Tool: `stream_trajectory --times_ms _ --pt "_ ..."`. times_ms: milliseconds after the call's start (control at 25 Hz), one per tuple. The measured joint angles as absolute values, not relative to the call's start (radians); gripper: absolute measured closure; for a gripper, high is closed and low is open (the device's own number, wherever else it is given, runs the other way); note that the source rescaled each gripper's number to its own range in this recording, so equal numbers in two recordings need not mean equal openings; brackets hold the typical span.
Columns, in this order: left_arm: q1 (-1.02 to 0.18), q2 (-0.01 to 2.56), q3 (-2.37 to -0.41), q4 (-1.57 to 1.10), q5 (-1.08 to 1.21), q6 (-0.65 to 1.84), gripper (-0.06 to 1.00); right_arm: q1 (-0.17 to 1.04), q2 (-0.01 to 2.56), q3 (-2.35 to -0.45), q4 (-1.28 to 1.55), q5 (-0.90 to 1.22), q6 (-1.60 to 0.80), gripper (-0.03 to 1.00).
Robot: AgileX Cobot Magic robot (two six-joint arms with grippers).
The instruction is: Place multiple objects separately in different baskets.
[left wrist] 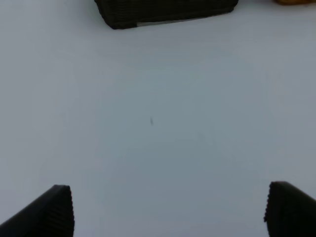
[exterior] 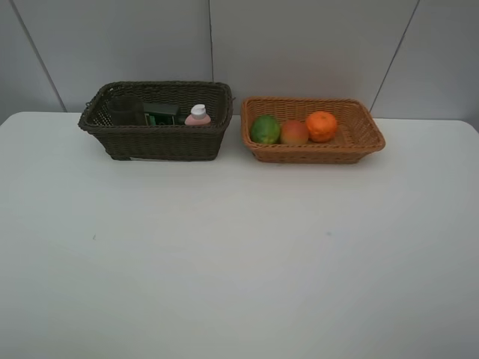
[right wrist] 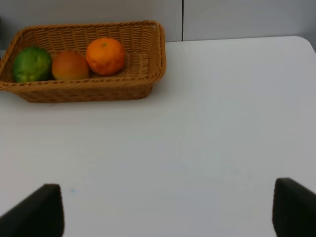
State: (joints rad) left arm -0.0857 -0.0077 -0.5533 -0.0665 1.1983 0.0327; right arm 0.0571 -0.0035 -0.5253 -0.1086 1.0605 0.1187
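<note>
The dark brown basket (exterior: pixel 157 142) stands at the back left and holds a dark cup (exterior: pixel 125 110), a black bottle with a green label (exterior: pixel 162 114) and a pink white-capped bottle (exterior: pixel 197 115). To its right, the light tan basket (exterior: pixel 359 138) holds a green fruit (exterior: pixel 265 129), a peach (exterior: pixel 294 132) and an orange (exterior: pixel 321 126). Neither arm shows in the high view. My left gripper (left wrist: pixel 168 210) is open over bare table, well short of the dark basket (left wrist: pixel 165 11). My right gripper (right wrist: pixel 168 210) is open and empty, away from the tan basket (right wrist: pixel 148 59).
The white table (exterior: pixel 239 254) stretches wide in front of both baskets. A grey panelled wall (exterior: pixel 299 45) stands right behind them. The table's right edge (right wrist: pixel 308 44) shows in the right wrist view.
</note>
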Motion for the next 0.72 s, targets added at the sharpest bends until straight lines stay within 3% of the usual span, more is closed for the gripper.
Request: stream_trajectory --times_ms 720 --pt "-0.086 -0.008 -0.508 -0.065 1.072 0.062 -0.06 0.057 -0.004 -0.525 -0.109 1.061 0.119 0.19"
